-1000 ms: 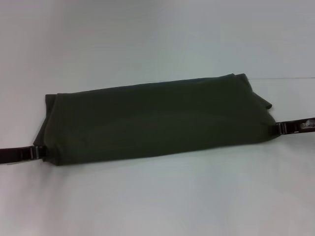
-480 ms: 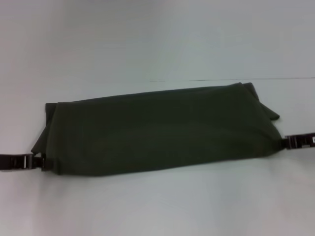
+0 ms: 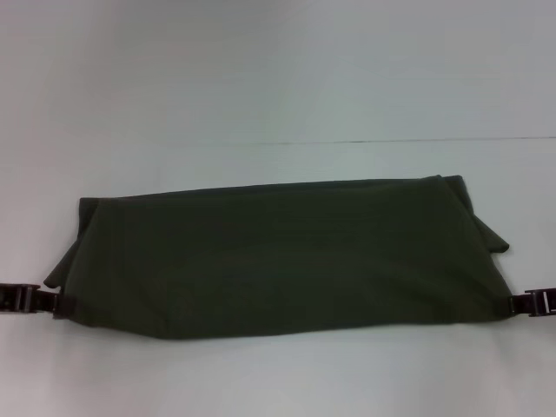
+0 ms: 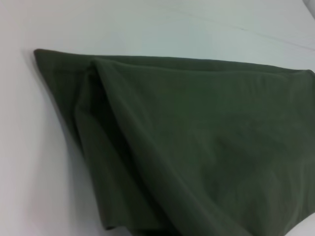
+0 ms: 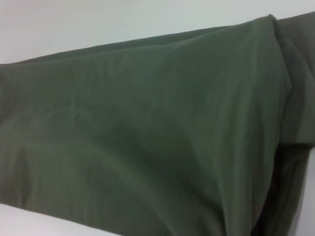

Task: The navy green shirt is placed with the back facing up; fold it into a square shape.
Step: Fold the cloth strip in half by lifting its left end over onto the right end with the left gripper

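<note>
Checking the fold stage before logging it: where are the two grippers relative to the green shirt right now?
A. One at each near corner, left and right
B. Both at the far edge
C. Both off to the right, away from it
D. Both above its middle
A: in the head view the left gripper meets the navy green shirt at its near left corner and the right gripper at its near right corner.

Navy green shirt (image 5: 147, 128) filling the view, smooth dark cloth, layered folds at one end, white table (image 5: 74, 24) beyond
</note>
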`<state>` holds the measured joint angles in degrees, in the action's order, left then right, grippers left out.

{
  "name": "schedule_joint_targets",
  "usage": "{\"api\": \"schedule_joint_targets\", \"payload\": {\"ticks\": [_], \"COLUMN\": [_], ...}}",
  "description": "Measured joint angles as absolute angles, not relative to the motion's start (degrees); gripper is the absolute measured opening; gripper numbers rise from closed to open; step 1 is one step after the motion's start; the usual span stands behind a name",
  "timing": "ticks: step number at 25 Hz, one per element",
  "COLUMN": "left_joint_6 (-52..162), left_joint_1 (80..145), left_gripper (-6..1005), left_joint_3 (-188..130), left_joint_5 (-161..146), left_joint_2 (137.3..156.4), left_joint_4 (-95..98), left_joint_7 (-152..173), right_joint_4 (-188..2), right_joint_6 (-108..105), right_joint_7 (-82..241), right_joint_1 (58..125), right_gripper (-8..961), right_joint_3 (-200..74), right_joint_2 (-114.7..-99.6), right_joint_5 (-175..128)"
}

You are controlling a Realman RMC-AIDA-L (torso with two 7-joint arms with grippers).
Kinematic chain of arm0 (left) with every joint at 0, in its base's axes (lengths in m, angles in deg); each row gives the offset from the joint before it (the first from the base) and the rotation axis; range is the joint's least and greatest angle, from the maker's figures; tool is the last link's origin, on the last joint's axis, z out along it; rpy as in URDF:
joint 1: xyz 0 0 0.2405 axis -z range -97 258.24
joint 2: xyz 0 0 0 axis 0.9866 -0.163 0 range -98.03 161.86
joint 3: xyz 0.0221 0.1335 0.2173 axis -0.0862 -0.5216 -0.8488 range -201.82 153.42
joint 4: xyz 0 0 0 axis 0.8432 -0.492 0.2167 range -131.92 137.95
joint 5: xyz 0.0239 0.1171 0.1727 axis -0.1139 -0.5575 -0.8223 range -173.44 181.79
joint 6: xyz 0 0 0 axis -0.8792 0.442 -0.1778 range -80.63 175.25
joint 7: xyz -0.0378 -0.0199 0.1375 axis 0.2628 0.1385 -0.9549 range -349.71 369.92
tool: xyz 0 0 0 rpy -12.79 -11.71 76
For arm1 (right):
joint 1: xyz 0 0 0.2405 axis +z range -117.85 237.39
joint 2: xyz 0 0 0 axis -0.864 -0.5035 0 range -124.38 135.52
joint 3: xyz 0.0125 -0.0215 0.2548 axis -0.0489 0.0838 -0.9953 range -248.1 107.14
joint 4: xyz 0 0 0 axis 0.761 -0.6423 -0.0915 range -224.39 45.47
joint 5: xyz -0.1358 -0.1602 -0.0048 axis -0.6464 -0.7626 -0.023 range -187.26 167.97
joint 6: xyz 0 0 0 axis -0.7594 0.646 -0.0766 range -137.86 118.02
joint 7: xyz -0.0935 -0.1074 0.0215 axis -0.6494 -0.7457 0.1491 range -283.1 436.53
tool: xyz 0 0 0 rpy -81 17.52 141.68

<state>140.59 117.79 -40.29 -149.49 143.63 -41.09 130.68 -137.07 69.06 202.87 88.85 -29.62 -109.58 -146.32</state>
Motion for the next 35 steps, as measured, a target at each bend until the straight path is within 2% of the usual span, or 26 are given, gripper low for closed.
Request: {"api": "schedule_joint_targets", "payload": {"ticks": [10,15,16,21,26,32,35], "left_joint_6": [138.4,137.0,136.9,136.6,133.8,128.1,128.6], "left_joint_1": [118.9,118.7,118.7,119.1,119.4,119.6,119.7], "left_gripper": [39,42,43,247,494,728,801], "left_joint_3": [-40.6,-40.2,-40.1,-38.3,-35.9,-35.7,-35.7], "left_joint_5": [-150.5,-151.2,-151.3,-150.5,-147.6,-144.0,-143.9], "left_joint_2": [143.16,143.06,143.05,142.69,142.33,142.29,142.22], "left_joint_4": [-41.2,-41.7,-41.8,-41.7,-41.3,-39.2,-39.1], "left_joint_7": [135.0,137.1,137.2,137.0,136.9,139.3,142.0], "right_joint_4": [-136.0,-134.3,-134.2,-134.9,-137.9,-135.8,-131.9], "right_joint_6": [69.7,69.5,69.4,68.6,66.5,67.0,69.1], "right_joint_7": [202.8,203.0,203.0,202.5,198.7,177.9,166.3], "right_joint_1": [89.8,90.8,91.0,91.8,92.2,91.3,90.9], "right_gripper": [128,142,180,375,583,724,794], "right_joint_3": [-30.4,-31.4,-31.7,-33.4,-36.9,-41.0,-41.1], "right_joint_2": [-108.78,-107.71,-107.53,-106.84,-106.25,-107.15,-107.65], "right_joint_5": [-146.2,-146.1,-146.1,-146.1,-143.5,-127.6,-121.0]}}
